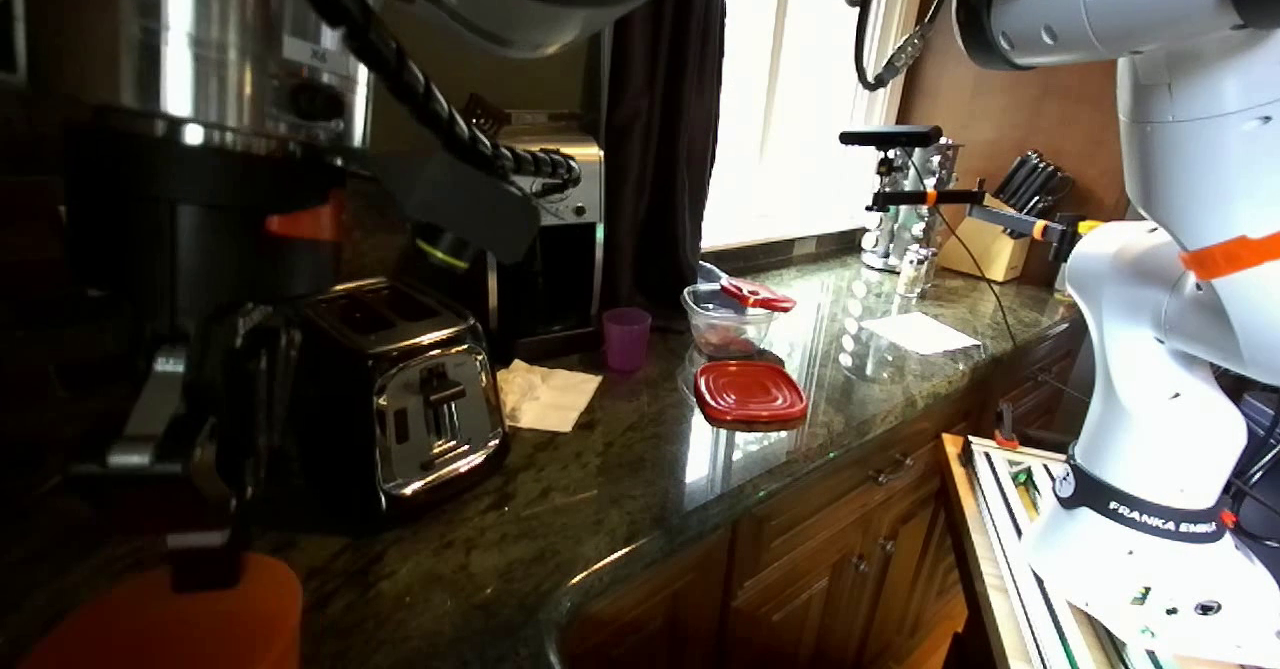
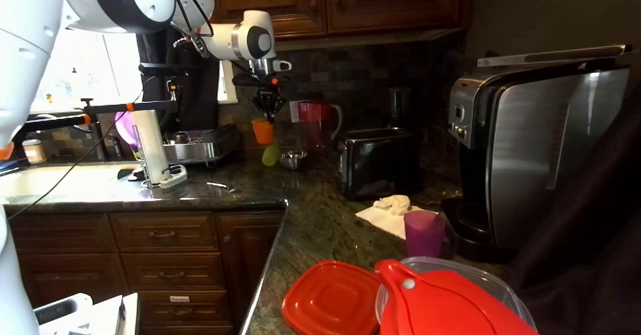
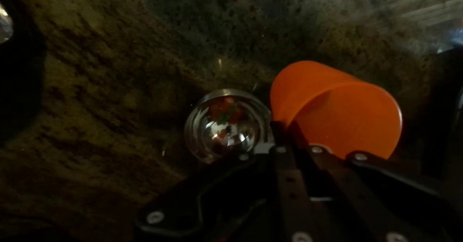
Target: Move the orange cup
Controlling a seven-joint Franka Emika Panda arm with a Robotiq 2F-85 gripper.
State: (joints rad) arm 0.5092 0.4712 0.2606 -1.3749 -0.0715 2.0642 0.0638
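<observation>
The orange cup (image 2: 263,131) hangs in the air, slightly tilted, above the dark stone counter in an exterior view. My gripper (image 2: 271,119) is shut on the wall of the cup at its rim. In the wrist view one finger of the gripper (image 3: 287,128) lies inside the open mouth of the orange cup (image 3: 347,115) and one outside it. The cup's lower rim is partly hidden behind the fingers. In an exterior view the orange cup (image 1: 190,619) is cut off by the bottom left corner, with the gripper (image 1: 205,569) dark in front of it.
A small steel bowl (image 2: 293,159) and a yellow-green cup (image 2: 271,155) are below the held cup. A black-and-chrome toaster (image 2: 378,164), a red pitcher (image 2: 314,119), a purple cup (image 2: 424,232) and a red lid (image 2: 331,295) stand along the counter. The sink (image 2: 75,182) is beyond.
</observation>
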